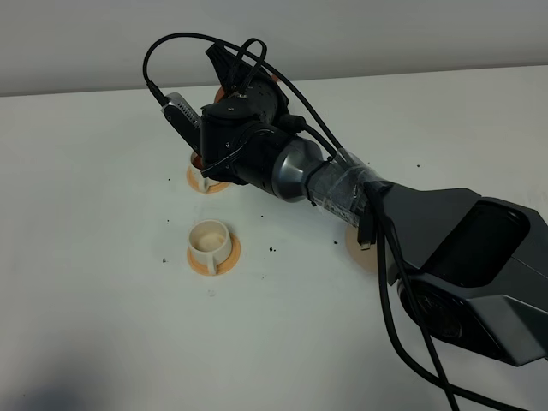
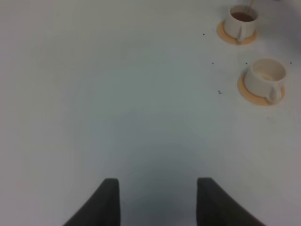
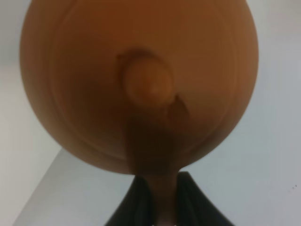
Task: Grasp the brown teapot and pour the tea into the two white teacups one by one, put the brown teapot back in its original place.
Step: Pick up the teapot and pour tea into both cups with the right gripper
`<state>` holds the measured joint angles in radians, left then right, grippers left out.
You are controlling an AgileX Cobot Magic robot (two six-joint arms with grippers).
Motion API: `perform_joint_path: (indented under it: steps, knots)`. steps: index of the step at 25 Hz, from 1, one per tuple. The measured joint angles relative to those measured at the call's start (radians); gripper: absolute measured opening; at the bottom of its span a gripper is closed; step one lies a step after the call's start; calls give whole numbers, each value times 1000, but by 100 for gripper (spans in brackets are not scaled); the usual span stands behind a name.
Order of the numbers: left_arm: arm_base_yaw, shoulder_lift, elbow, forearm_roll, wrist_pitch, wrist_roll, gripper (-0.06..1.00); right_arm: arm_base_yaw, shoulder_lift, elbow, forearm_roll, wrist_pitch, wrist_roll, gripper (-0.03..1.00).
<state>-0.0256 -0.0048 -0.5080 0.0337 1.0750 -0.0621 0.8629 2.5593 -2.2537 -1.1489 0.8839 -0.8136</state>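
Note:
My right gripper [image 1: 229, 75] reaches across to the back left and is shut on the loop handle [image 3: 157, 155] of the brown teapot [image 3: 141, 84]. The pot fills the right wrist view with its lid knob [image 3: 148, 84] facing the camera. From the high camera the teapot [image 1: 221, 92] is mostly hidden behind the wrist and hangs over the far white teacup [image 1: 201, 175]. That teacup [image 2: 242, 21] has brown tea in it. The near teacup [image 1: 210, 242] [image 2: 265, 77] looks pale inside. My left gripper [image 2: 157, 202] is open over bare table, well away from both cups.
Each cup stands on a small orange disc [image 1: 224, 259] [image 2: 256, 98]. A pale beige coaster [image 1: 358, 250] lies partly under the right arm. Small dark specks [image 1: 272, 249] dot the white table [image 1: 103, 325]. The right arm's base [image 1: 479, 265] fills the front right.

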Motion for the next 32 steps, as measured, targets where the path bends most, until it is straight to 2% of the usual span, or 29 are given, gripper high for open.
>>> perform_joint_path:
  steps: [12, 22, 29, 32]
  knots:
    - [0, 0, 0, 0, 0, 0, 39, 0, 0, 0, 6, 9, 14, 11]
    - [0, 0, 0, 0, 0, 0, 39, 0, 0, 0, 118, 63, 45, 11]
    - [0, 0, 0, 0, 0, 1, 39, 0, 0, -5, 163, 89, 114, 11]
    - [0, 0, 0, 0, 0, 1, 39, 0, 0, -38, 220, 114, 122, 11]
